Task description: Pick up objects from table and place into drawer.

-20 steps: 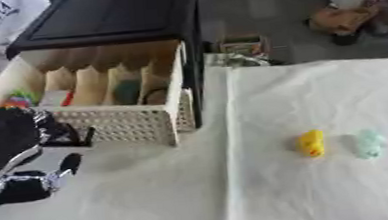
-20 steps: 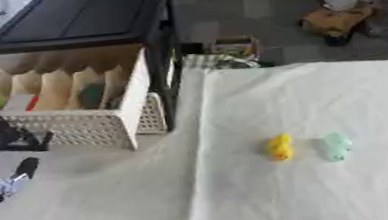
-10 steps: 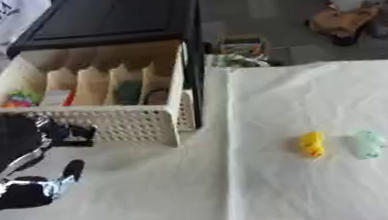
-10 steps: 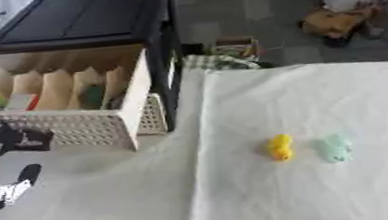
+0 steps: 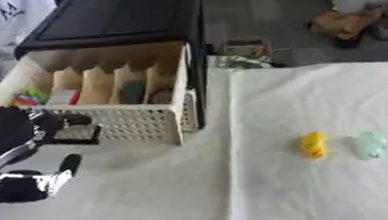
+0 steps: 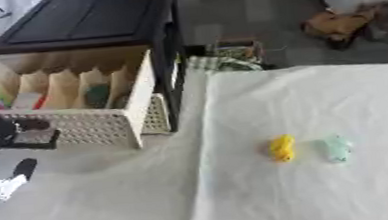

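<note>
Presently the yellow object [image 5: 313, 144] and the pale green object [image 5: 369, 145] lie side by side at right of centre on the white cloth [image 5: 327, 190], well apart from the left hand [image 5: 24, 184] at lower left, whose finger state cannot be told. That hand sits before the open drawer [image 5: 137, 124]; no right hand shows.

Only the left arm is seen, at the lower left of the frame. The left hand [image 5: 24, 184] is shown near the left edge, black with silver patches, one dark finger [image 5: 68, 163] low and pointing up and to the right. The hand's bulky black body is seen above that finger, with a silver link running down toward it. Whether the remaining fingers are curled or straight cannot be told. The right hand is shown in neither view.
</note>
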`<action>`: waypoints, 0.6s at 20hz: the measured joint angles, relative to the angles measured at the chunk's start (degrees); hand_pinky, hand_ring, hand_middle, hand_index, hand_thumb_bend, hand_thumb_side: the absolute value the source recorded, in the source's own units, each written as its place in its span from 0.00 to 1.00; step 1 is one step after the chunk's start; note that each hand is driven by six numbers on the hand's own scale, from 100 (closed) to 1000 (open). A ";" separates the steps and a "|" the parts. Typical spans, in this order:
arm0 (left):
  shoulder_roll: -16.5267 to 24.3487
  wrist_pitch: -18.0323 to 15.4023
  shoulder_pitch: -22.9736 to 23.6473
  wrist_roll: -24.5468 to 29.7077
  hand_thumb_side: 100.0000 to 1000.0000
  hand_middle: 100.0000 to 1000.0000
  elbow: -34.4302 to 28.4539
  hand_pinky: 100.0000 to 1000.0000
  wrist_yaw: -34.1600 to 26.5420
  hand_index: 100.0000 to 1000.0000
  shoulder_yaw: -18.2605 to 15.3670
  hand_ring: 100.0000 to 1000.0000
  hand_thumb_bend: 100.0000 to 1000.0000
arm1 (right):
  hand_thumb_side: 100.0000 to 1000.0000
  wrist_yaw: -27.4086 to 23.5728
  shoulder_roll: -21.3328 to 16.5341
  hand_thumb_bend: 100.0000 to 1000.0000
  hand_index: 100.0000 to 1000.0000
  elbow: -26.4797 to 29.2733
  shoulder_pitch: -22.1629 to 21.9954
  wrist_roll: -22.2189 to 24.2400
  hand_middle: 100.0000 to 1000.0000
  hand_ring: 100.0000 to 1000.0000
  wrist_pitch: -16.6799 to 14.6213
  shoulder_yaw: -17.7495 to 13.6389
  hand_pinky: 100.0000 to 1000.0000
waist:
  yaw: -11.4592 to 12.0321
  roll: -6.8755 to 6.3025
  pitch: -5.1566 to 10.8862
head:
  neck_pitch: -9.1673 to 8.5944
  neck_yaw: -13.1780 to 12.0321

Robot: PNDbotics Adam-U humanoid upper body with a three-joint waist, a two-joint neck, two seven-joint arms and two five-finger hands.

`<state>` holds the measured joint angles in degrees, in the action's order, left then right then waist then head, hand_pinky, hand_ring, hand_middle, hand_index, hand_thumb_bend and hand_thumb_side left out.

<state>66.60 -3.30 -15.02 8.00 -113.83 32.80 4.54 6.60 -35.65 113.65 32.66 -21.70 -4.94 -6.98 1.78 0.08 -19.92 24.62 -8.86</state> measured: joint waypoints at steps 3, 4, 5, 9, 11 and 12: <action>0.08 -0.58 0.16 -0.54 0.34 0.00 0.00 0.00 -1.71 0.97 -0.68 0.00 0.01 | 1.00 -0.03 0.00 0.32 0.80 0.00 -0.28 -0.07 0.41 0.72 0.07 -0.02 0.79 | 0.03 -0.01 0.49 | 0.04 0.32; 0.19 -0.87 0.17 -0.67 0.34 0.00 0.00 0.00 -2.33 0.97 -0.88 0.00 0.01 | 1.00 -0.06 0.00 0.33 0.80 0.00 -0.40 -0.10 0.41 0.72 0.10 -0.02 0.79 | 0.04 -0.03 0.60 | 0.07 0.61; 0.21 -1.26 0.15 -0.81 0.34 0.00 0.00 0.00 -3.11 0.97 -1.07 0.00 0.01 | 1.00 -0.08 0.00 0.33 0.80 0.00 -0.42 -0.11 0.41 0.72 0.14 -0.02 0.79 | 0.05 -0.06 0.70 | 0.27 1.00; 0.21 -3.53 -0.58 -1.24 0.34 0.00 -0.01 0.00 -6.73 0.96 -1.79 0.00 0.01 | 1.00 -0.09 -0.01 0.33 0.80 0.00 -0.45 0.00 0.41 0.72 0.45 -0.02 0.79 | 0.10 -0.29 1.35 | 0.76 2.67; 0.21 -4.79 -1.30 -1.59 0.34 0.00 -0.02 0.00 -9.12 0.96 -2.25 0.00 0.01 | 1.00 -0.09 -0.01 0.33 0.80 0.00 -0.52 0.09 0.41 0.72 0.57 -0.02 0.79 | 0.10 -0.33 1.61 | 1.04 3.43; 0.20 -5.38 -1.81 -1.82 0.34 0.00 -0.02 0.00 -10.56 0.96 -2.48 0.00 0.01 | 1.00 -0.09 -0.01 0.33 0.80 0.00 -0.67 0.17 0.41 0.72 0.67 -0.02 0.79 | 0.12 -0.34 1.83 | 1.12 3.78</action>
<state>66.80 -8.68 -16.83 6.19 -113.84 22.24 2.06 6.50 -35.66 113.65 31.99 -21.53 -4.27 -7.01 1.91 -0.26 -18.09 25.74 -5.07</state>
